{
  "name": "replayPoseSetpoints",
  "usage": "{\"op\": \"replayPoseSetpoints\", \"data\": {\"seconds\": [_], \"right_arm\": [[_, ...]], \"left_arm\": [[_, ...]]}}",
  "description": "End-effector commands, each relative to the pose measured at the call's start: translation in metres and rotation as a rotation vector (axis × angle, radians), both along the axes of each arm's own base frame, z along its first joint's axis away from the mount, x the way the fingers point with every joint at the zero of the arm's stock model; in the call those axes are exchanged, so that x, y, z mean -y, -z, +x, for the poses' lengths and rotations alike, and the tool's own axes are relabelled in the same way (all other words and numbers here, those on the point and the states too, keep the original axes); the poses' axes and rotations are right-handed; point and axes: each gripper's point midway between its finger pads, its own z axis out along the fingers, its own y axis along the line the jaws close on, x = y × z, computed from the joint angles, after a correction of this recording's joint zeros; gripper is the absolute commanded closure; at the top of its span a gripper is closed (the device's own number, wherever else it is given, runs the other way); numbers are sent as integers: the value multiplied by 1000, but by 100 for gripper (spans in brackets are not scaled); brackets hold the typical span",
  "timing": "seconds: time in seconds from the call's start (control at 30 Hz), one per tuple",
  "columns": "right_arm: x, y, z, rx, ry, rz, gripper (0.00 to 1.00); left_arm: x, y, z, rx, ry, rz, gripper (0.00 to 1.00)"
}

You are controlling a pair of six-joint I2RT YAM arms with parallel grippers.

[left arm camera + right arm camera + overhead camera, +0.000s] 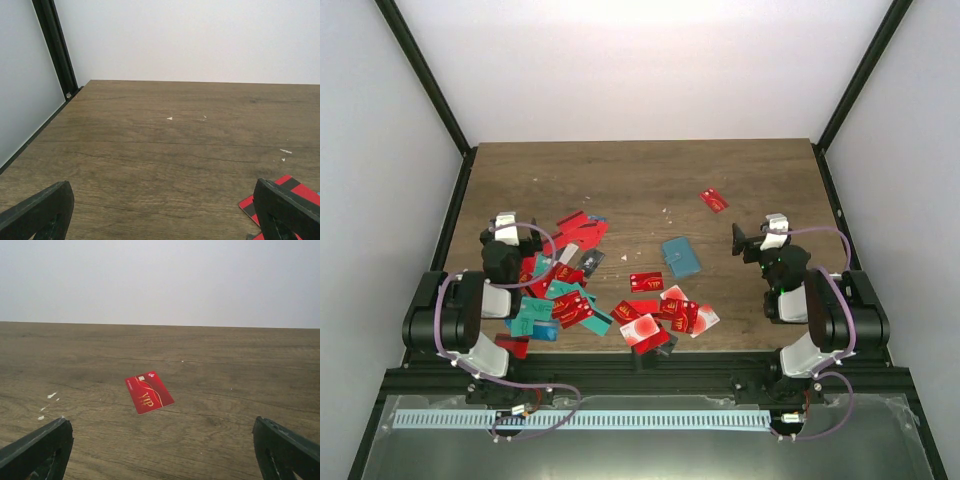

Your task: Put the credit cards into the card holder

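Observation:
Many credit cards [570,295], mostly red with some teal, lie scattered over the left and near middle of the wooden table. One red card [714,200] lies alone at the far right; the right wrist view shows this red card [149,392] flat ahead of the fingers. The teal card holder [681,256] lies closed right of centre. My left gripper [504,228] hangs open at the left edge of the pile, with a red and black card [287,192] by its right finger. My right gripper [757,240] stands open and empty, right of the card holder.
Black frame posts [455,130] and pale walls close in the table on three sides. Bare wood [640,175] fills the far half of the table. A few white specks [170,118] dot the wood.

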Motion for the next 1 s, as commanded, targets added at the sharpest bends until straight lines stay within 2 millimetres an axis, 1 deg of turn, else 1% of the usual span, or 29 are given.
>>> {"op": "replayPoseSetpoints", "data": {"seconds": [0.0,0.17,0.23,0.27,0.33,0.4,0.43,0.47,0.53,0.6,0.63,0.67,0.7,0.73,0.77,0.8,0.83,0.87,0.9,0.93,0.97], "right_arm": [[0,-13,4,42,0,-5,0],[0,-13,4,42,1,-5,0],[0,-12,5,38,1,-5,0],[3,-13,7,40,23,-2,0],[10,-16,10,35,69,10,0],[13,-26,15,20,94,13,0],[14,-32,19,-7,108,21,0],[16,-39,23,-36,119,38,0],[13,-63,28,-56,109,73,0],[7,-93,28,-60,80,125,0],[10,-103,26,-73,100,191,0],[17,-112,23,-92,152,300,0],[25,-112,19,-137,217,391,0],[27,-115,16,-160,240,450,0],[19,-120,13,-176,193,457,0],[10,-121,11,-198,142,454,0],[3,-120,10,-234,112,462,0],[-3,-114,9,-290,89,476,0],[-12,-110,7,-337,42,480,0],[-20,-103,6,-382,0,484,0],[-29,-96,3,-424,-42,493,0]], "left_arm": [[3,-10,4,34,17,6,0],[3,-10,4,34,17,5,0],[-4,-13,4,37,-30,-4,0],[-9,-18,4,45,-55,-9,0],[-9,-29,5,25,-64,-4,0],[-10,-47,8,21,-83,-5,0],[-11,-60,7,38,-94,-25,0],[-13,-77,4,68,-105,-62,0],[-12,-98,1,86,-105,-122,0],[-12,-115,-1,92,-117,-200,0],[-13,-116,-3,63,-126,-234,0],[-11,-121,-4,52,-126,-272,0],[-12,-122,-6,35,-139,-325,0],[-16,-118,-10,8,-175,-396,0],[-18,-113,-14,-10,-203,-469,0],[-16,-109,-16,-29,-189,-506,0],[-9,-106,-16,-59,-143,-525,0],[0,-103,-16,-97,-94,-537,0],[14,-99,-16,-149,-27,-555,0],[21,-91,-16,-197,-1,-573,0],[34,-80,-18,-260,50,-611,0]]}}
